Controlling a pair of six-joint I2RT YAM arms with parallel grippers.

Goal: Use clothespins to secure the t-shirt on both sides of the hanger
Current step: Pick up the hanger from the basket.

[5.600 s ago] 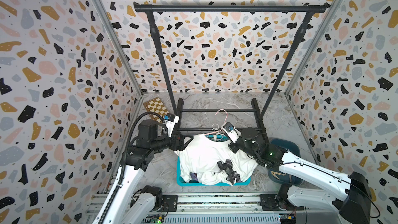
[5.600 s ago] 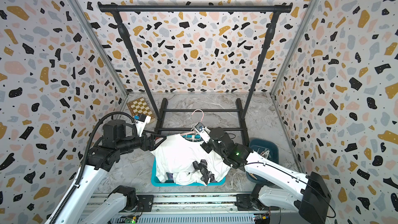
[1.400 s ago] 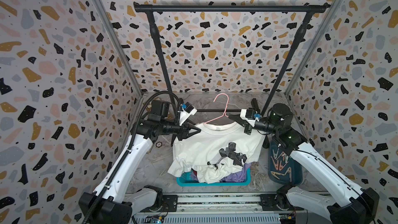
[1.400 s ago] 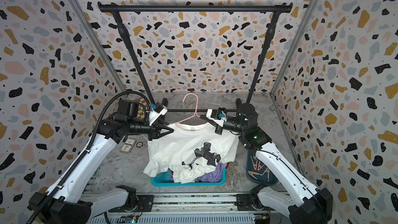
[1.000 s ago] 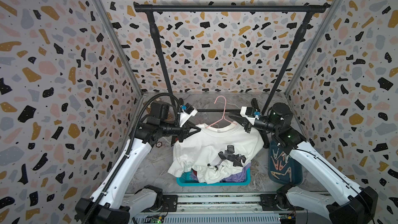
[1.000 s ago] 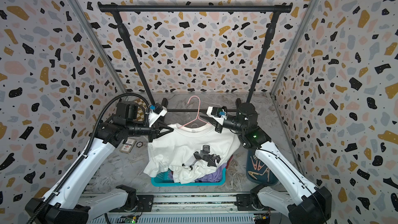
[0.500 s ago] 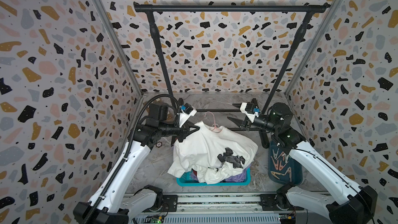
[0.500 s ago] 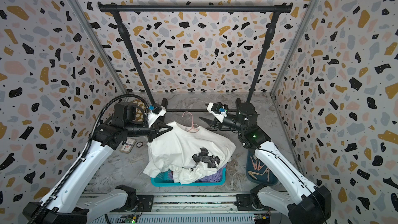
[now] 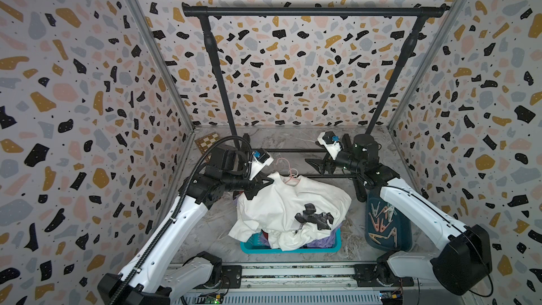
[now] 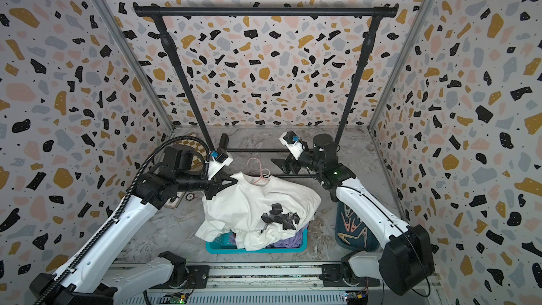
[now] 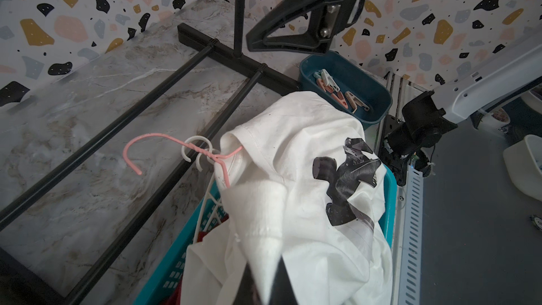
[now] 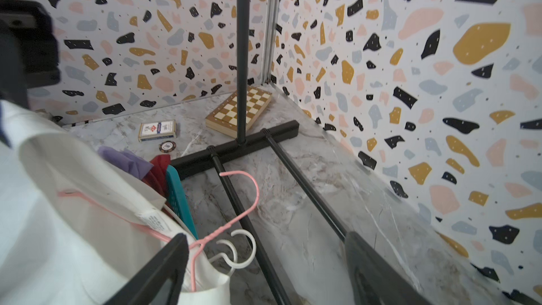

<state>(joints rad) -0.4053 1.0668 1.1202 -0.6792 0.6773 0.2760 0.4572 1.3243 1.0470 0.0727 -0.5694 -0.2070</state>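
The left end effector (image 9: 268,182) is clenched on one shoulder of the white t-shirt (image 9: 293,200), holding that corner up while the rest slumps away from it over the teal basket (image 9: 293,250). I cannot tell whether the wire of the pink hanger (image 11: 220,173) is in the pinch too. The right end effector (image 9: 313,166) is released and empty, its jaws spread clear of the cloth, with the hanger's hook just beside and below it. The clothespins (image 11: 331,89) lie loose in the dark bin (image 11: 369,112), below and behind the right end effector, under its forearm. The step in hand looks like bringing the right end effector to the shirt's neck, near the hanger. To do it well, the left grip should be firm and level, so the shoulder seam sits over the hanger arm. The shoulder away from the left end effector sags and likely needs straightening before pinning
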